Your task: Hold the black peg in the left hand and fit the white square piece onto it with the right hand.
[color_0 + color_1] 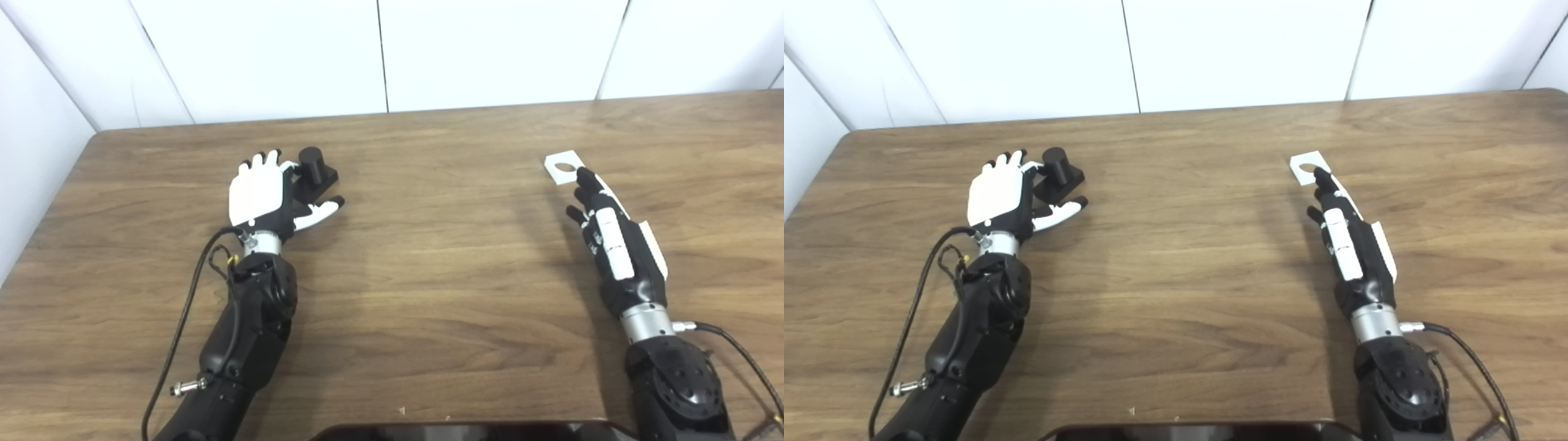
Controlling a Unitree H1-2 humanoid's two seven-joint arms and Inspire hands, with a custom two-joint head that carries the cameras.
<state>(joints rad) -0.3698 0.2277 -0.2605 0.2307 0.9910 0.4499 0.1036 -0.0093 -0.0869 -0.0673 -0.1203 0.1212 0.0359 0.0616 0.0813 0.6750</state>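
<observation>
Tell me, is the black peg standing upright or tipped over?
Upright: the black peg stands on its square base on the table, round top up.

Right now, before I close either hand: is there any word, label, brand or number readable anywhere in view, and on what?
None can be read.
Black peg: no marking visible.
White square piece: plain, only a round hole.
Left hand and right hand: white panels, no legible print.
Table: bare wood grain only.
</observation>
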